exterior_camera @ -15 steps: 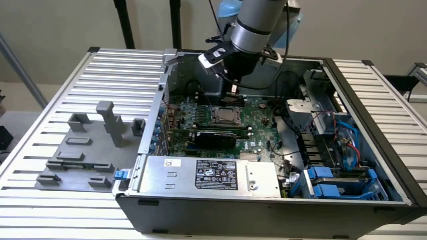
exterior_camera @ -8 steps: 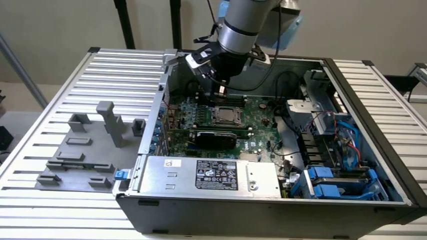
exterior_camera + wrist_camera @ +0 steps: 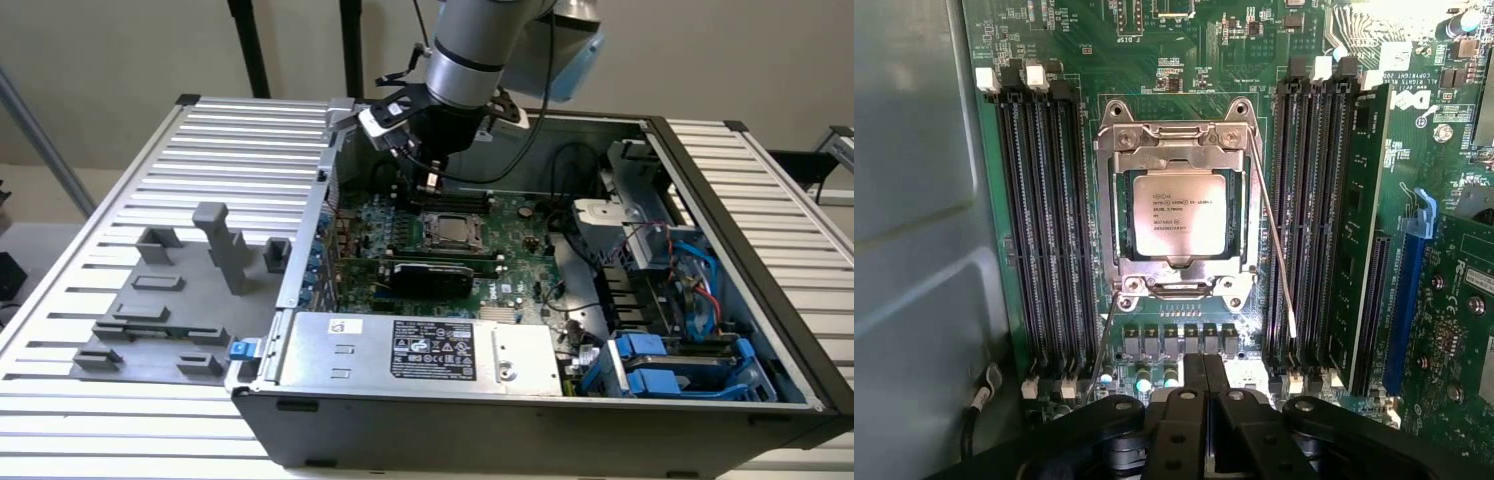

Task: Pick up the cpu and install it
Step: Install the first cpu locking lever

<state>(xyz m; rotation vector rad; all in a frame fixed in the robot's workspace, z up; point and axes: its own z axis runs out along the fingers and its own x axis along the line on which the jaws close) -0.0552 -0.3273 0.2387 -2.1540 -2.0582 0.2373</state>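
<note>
Fingers pressed together with nothing between them, hovering just above the motherboard inside the open computer case. And the cpu is down in its socket: silvery top facing up, sitting flat and square inside the metal socket frame, well apart from the fingers. So by my read the pick and the placing are done, with the chip resting where it belongs. What I can't call is whether it's locked in; two thin wire levers slant away from the frame and look unlatched to me.

Now the room around it. It's tight. Banks of black memory slots run close along both sides of the socket, and a grey case wall stands just beyond one bank. From the exterior view the case is open on top, so straight up is the free way out. The power supply sits along the near edge, cables crowd the exterior view's right, and the grey fixture blocks stand out on the desk, well clear
</note>
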